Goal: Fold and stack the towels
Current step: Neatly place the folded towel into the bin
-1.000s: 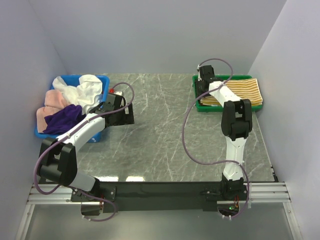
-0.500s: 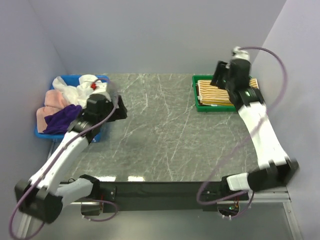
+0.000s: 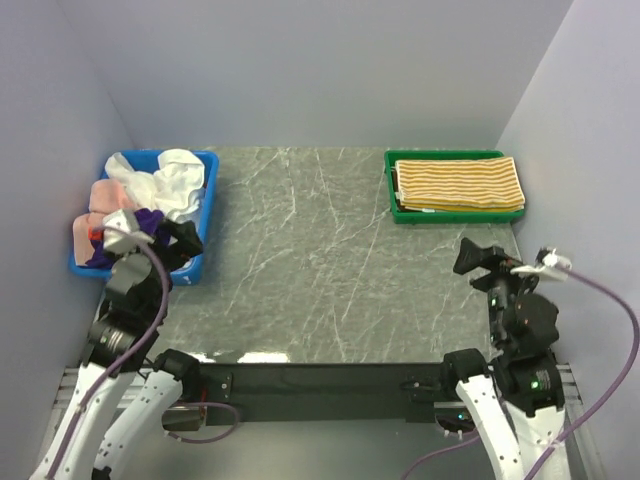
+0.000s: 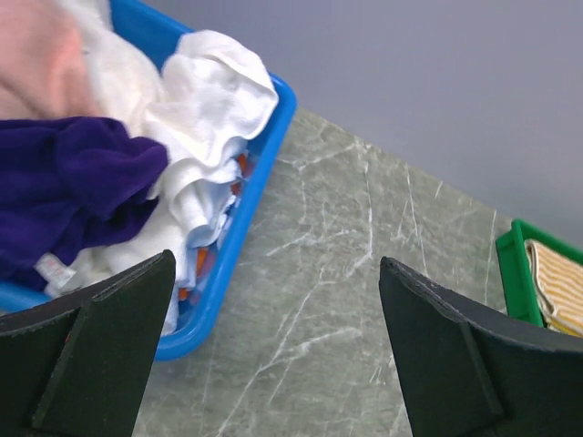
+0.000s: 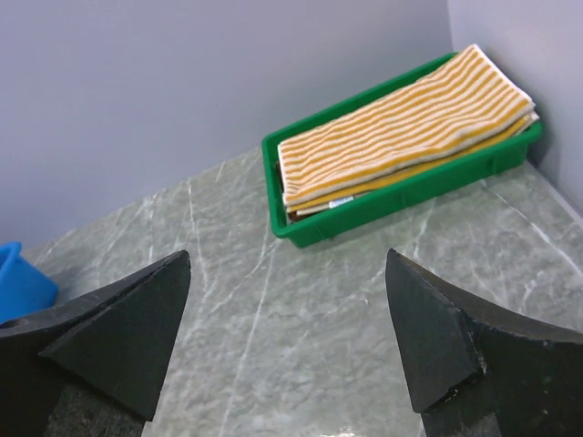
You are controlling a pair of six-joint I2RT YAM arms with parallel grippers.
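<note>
At the far left of the grey marble table [image 3: 320,260] stands a blue bin [image 3: 209,195], heaped with loose towels: a pink towel [image 3: 100,195] at the left, a purple towel [image 4: 64,177] at the near end, and a crumpled white towel [image 3: 180,178] at the right.

The left gripper [image 4: 275,269] hangs over the bin's near right corner. Its fingers are spread wide, with nothing between them.

At the far right corner sits a green tray [image 3: 392,198]. A folded yellow-and-white striped towel [image 3: 458,183] lies flat in it, on top of a low stack.

The right gripper [image 5: 288,264] is near the front right edge, well apart from the tray. It faces the tray, fingers wide and empty.
</note>
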